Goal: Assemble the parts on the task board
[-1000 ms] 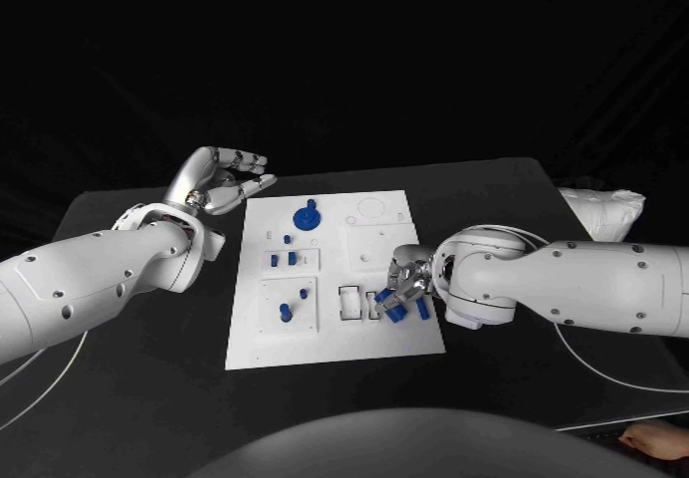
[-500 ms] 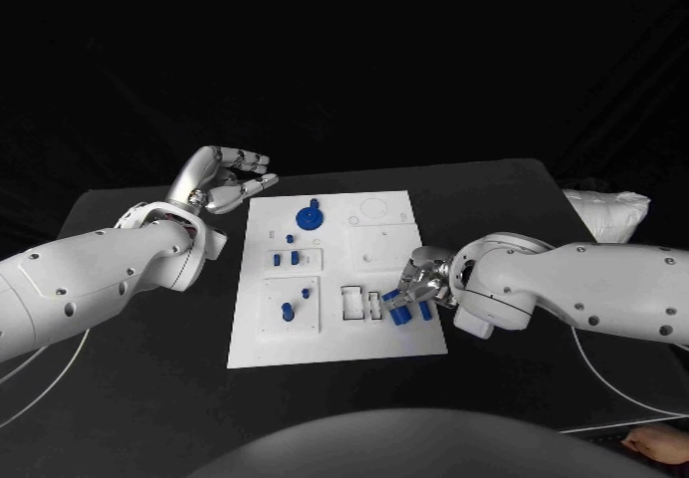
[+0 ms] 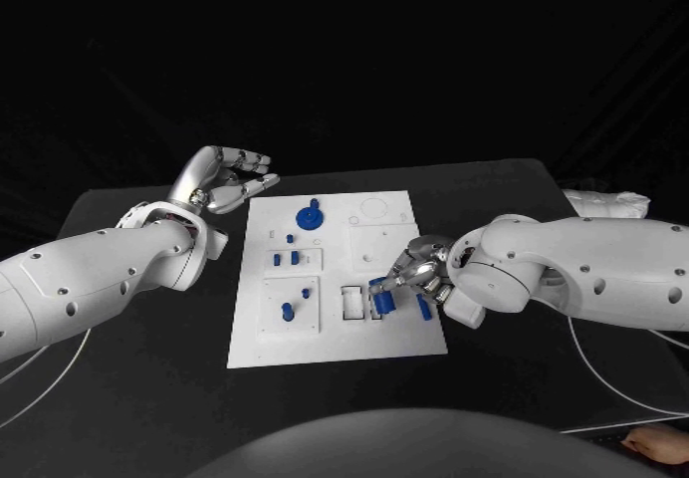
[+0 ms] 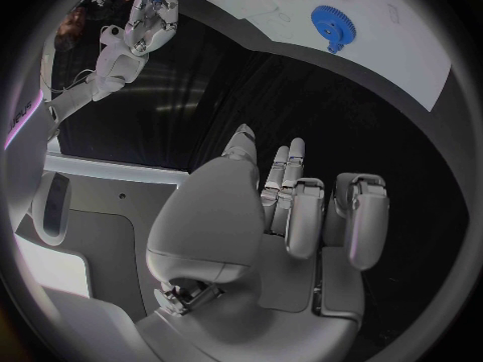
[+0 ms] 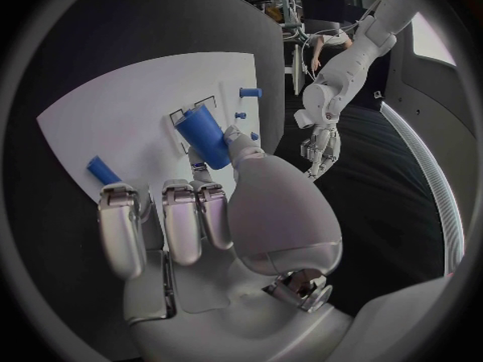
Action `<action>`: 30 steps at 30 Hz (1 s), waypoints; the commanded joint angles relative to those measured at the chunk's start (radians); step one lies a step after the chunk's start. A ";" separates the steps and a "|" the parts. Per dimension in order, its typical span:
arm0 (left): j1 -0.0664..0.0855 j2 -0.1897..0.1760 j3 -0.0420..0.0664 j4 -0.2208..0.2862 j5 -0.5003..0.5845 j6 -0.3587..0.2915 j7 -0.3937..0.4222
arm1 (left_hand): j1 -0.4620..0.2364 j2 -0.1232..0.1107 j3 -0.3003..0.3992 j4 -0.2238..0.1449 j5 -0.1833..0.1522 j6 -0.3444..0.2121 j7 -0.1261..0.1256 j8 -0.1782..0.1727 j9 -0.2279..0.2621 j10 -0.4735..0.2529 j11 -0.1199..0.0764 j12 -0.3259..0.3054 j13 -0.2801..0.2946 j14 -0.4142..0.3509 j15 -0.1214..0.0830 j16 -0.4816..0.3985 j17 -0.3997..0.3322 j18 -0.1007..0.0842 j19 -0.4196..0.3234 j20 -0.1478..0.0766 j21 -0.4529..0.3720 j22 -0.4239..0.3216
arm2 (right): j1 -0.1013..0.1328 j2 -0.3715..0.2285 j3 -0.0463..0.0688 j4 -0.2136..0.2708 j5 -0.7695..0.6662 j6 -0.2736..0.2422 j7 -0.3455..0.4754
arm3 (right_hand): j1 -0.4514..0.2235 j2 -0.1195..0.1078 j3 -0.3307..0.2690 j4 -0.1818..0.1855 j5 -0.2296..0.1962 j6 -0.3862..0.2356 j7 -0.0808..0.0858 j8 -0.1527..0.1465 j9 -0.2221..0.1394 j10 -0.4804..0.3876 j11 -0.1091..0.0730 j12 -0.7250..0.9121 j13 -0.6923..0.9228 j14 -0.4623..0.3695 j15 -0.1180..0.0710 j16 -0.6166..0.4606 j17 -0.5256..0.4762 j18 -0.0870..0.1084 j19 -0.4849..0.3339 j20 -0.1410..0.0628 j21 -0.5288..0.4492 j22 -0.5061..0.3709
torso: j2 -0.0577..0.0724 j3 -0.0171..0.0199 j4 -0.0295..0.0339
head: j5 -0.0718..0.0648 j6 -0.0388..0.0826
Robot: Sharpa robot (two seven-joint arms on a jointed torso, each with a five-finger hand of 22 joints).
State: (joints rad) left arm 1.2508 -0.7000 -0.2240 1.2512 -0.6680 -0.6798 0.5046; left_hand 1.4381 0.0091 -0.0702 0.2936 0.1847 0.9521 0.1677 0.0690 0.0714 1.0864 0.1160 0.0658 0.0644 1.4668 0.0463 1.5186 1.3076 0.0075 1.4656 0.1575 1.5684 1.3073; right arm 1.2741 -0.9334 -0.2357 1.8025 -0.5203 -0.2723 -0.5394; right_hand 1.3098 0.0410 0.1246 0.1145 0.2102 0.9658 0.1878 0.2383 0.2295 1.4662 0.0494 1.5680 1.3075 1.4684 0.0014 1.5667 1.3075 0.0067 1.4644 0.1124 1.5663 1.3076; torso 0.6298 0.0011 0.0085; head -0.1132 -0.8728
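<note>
Right hand: the right hand (image 3: 412,274) hangs over the lower right of the task board (image 3: 387,344) in the head view, grasping a blue cylinder part (image 5: 204,137) at its fingertips; the right wrist view shows that part clearly, just above the board's white surface.
Left hand: the left hand (image 3: 226,180) is raised off the board's upper left corner, fingers curled in, with nothing in it as far as the left wrist view shows.
Held part: its lower end hovers beside the rectangular slots (image 3: 351,303) in the lower middle of the board; I cannot tell whether it touches the board.
Done so far: a blue gear (image 3: 308,218) sits near the top of the board, small blue pegs (image 3: 285,258) stand in the middle left panel, and two more blue pieces (image 3: 295,304) lie in the lower left panel. These look placed.
Left to do: by my judgement the held part is not yet seated, another blue piece (image 3: 425,308) lies loose at the right edge, and round recesses at the upper right look unfilled.
In the way: the held part hides a corner of the smaller slot from the head view.
Around: a white crumpled thing (image 3: 607,206) lies at the table's right edge, well apart from the board.
</note>
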 commanded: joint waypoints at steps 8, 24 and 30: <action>0.000 0.003 0.001 0.001 -0.002 0.011 0.005 | 0.008 0.009 -0.007 -0.002 0.008 -0.002 0.001 -0.003 -0.001 -0.001 -0.003 0.001 0.000 0.062 -0.003 -0.007 0.143 -0.007 0.105 -0.008 0.002 0.263 | -0.008 0.063 0.000 -0.057 0.118 0.032 0.027 | 0.010 0.026 0.078 -0.070 -0.002 0.104 -0.082 -0.010 -0.002 0.105 -0.005 0.003 0.263 0.102 -0.007 0.004 0.263 -0.007 0.106 -0.007 0.004 0.263 | 0.000 0.0008 0.0000 | 0.003 0.000; 0.000 -0.001 0.001 0.001 -0.006 0.012 0.005 | 0.008 0.009 -0.007 -0.002 0.008 -0.002 0.001 -0.003 -0.001 -0.001 -0.003 0.001 0.000 0.062 -0.003 -0.007 0.143 -0.007 0.105 -0.008 0.002 0.263 | -0.025 0.127 0.000 -0.099 0.097 0.020 -0.029 | -0.002 0.024 0.078 -0.062 -0.018 0.108 -0.081 -0.026 -0.010 0.105 -0.004 0.003 0.263 0.102 -0.008 0.004 0.263 -0.007 0.106 -0.008 0.004 0.263 | 0.000 -0.0001 0.0004 | 0.004 0.000; 0.000 -0.002 0.001 0.001 -0.006 0.011 0.004 | 0.008 0.009 -0.007 -0.002 0.008 -0.002 0.001 -0.003 -0.001 -0.001 -0.003 0.001 0.000 0.062 -0.003 -0.007 0.143 -0.007 0.105 -0.008 0.002 0.263 | -0.026 0.134 0.000 -0.101 0.076 0.009 -0.040 | -0.011 0.021 0.075 -0.055 -0.031 0.110 -0.079 -0.037 -0.016 0.105 -0.003 0.003 0.263 0.102 -0.008 0.004 0.263 -0.007 0.106 -0.008 0.004 0.263 | -0.001 0.0001 0.0000 | 0.006 0.000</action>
State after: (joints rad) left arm 1.2508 -0.7024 -0.2241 1.2507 -0.6704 -0.6787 0.5041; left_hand 1.4433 0.0144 -0.0702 0.2936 0.1912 0.9521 0.1677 0.0689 0.0714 1.0863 0.1160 0.0658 0.0644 1.4667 0.0463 1.5186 1.3074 0.0074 1.4656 0.1575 1.5684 1.3081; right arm 1.2518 -0.8000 -0.2335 1.7046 -0.4191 -0.2618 -0.5502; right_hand 1.3020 0.0488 0.1442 0.1117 0.1824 0.9682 0.1903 0.2061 0.2134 1.4670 0.0503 1.5680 1.3074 1.4647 -0.0021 1.5667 1.3074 0.0066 1.4643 0.1126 1.5663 1.3073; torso 0.6296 0.0011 0.0085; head -0.1081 -0.8728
